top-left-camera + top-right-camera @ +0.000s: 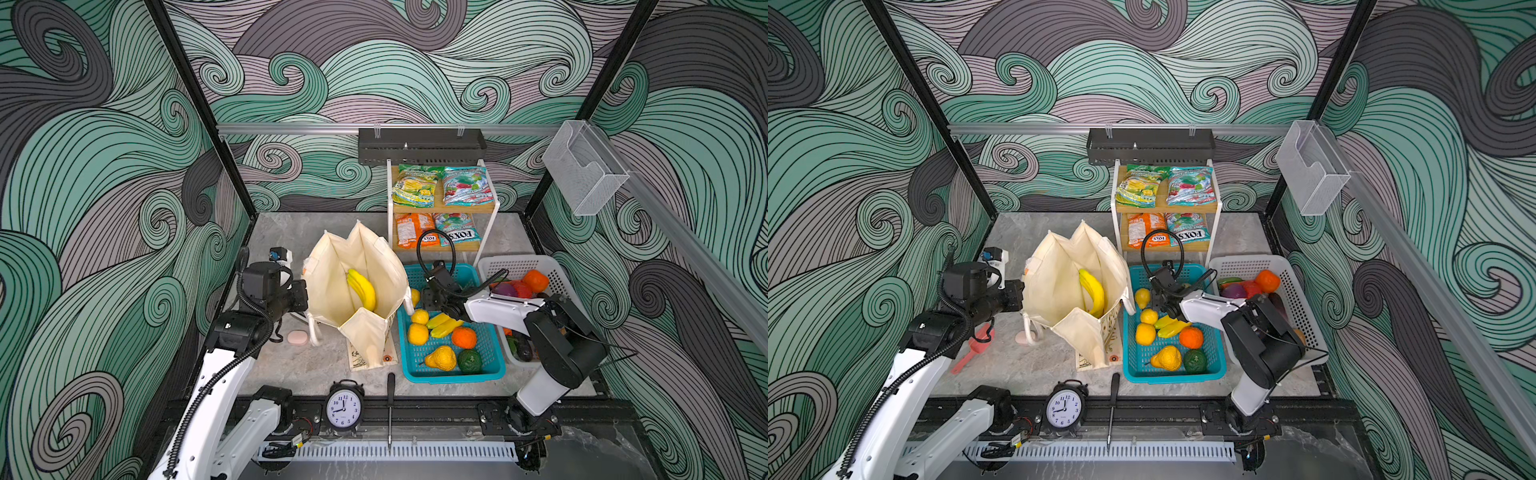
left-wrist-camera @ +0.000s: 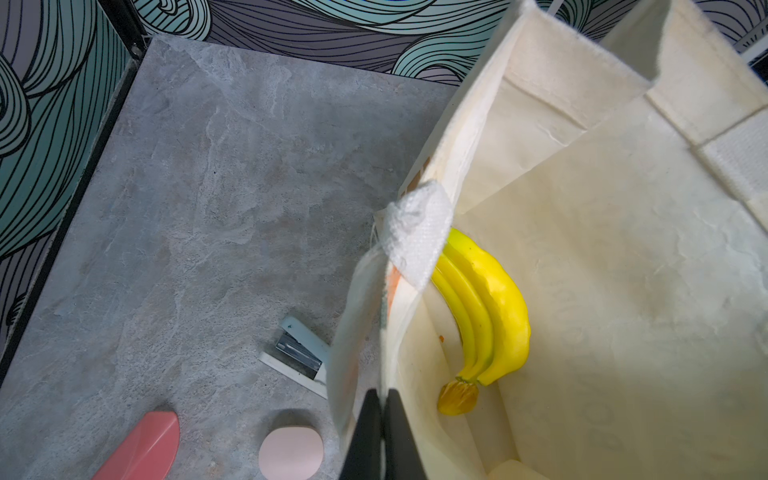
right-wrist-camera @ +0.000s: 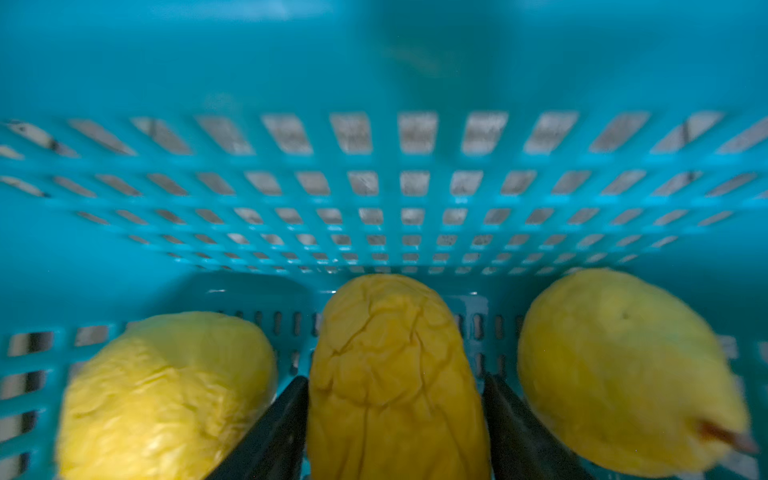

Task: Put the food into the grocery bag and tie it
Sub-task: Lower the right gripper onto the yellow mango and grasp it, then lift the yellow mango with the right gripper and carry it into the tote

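The cream grocery bag (image 1: 332, 282) (image 1: 1054, 282) (image 2: 623, 249) stands open at the table's middle, with a yellow banana bunch (image 1: 362, 289) (image 2: 490, 307) inside. My left gripper (image 1: 306, 296) (image 2: 383, 399) is shut on the bag's left rim. My right gripper (image 1: 426, 299) (image 3: 395, 378) reaches down into the teal basket (image 1: 453, 377) (image 3: 374, 62). Its jaws are closing around a wrinkled yellow-orange fruit (image 3: 395, 353), which lies between two other yellow fruits. Candy packets (image 1: 415, 185) (image 1: 467, 185) lie on the wooden shelf rack behind.
Several more toy fruits fill the teal basket. A white basket (image 1: 519, 264) at the right holds a purple onion (image 1: 505, 290) and other produce. Left of the bag lie a stapler (image 2: 301, 353), a pink round case (image 1: 297, 337) and a red tool (image 1: 973, 347). A clock (image 1: 344, 409) and a screwdriver (image 1: 390, 399) sit at the front edge.
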Robot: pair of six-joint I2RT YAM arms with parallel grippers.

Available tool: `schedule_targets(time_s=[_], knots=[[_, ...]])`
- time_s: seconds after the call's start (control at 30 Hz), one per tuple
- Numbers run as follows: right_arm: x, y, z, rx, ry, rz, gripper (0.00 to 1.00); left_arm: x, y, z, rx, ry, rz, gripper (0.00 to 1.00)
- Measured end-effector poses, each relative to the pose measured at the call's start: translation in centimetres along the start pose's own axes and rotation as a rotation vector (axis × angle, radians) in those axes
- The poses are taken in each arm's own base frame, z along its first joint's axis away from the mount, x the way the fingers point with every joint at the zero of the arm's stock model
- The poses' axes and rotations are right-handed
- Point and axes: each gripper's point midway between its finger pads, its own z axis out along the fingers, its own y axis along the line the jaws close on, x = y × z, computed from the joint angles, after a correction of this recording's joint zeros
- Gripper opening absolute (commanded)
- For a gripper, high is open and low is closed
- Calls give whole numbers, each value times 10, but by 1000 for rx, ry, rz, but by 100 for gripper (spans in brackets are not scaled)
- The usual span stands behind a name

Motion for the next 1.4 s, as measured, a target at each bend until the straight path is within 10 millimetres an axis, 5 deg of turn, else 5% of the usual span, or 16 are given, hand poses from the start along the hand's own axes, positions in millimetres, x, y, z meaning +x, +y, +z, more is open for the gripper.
schedule_targets(time_s=[0.57,0.87,1.1,1.4], knots=[[-8,11,-5,-57,7,6,39,0,0,0,-2,-2,1,0],[-55,23,-72,-200,-158,56,36,0,0,0,-3,-1,1,0],[-59,37,-115,-358,-181,56,35,0,0,0,-2,-1,1,0],[-82,31,-197,-464,-319,46,34,0,0,0,-1,-1,1,0]])
